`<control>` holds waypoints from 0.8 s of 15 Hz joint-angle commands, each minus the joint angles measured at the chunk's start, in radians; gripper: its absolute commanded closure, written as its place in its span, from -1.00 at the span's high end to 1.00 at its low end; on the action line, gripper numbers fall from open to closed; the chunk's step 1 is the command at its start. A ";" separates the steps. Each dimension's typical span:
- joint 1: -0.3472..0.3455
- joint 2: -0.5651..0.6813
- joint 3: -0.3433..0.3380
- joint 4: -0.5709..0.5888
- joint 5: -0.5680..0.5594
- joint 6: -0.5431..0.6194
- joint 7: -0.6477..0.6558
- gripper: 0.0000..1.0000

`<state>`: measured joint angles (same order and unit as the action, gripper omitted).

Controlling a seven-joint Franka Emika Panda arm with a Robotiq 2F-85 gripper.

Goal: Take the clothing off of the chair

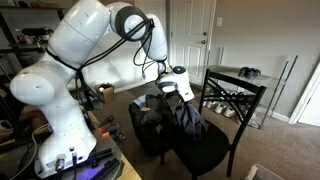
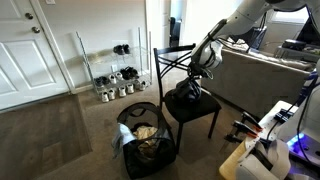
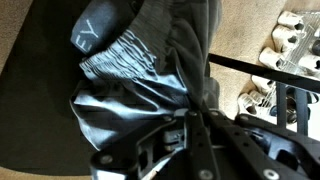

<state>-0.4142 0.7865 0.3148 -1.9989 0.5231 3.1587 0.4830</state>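
Observation:
A dark grey-blue piece of clothing (image 1: 187, 117) lies bunched on the seat of a black chair (image 1: 212, 148). It also shows in an exterior view (image 2: 189, 98) on the chair (image 2: 200, 118). My gripper (image 1: 181, 95) is right above the heap, fingers down into it, as an exterior view (image 2: 199, 78) also shows. In the wrist view the fingers (image 3: 196, 118) are drawn together with a fold of the shiny dark clothing (image 3: 135, 95) pinched between them. The black seat (image 3: 30, 100) shows beside the cloth.
A black hamper (image 2: 143, 148) holding other clothes stands on the carpet beside the chair, also in an exterior view (image 1: 148, 125). A wire shoe rack (image 2: 118, 80) with shoes stands by the wall. A couch (image 2: 260, 70) is behind the chair.

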 commanded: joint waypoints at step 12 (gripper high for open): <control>-0.113 -0.133 0.308 -0.200 -0.087 0.231 -0.093 -0.99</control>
<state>-0.4777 0.7229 0.5341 -2.0955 0.4756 3.3414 0.4297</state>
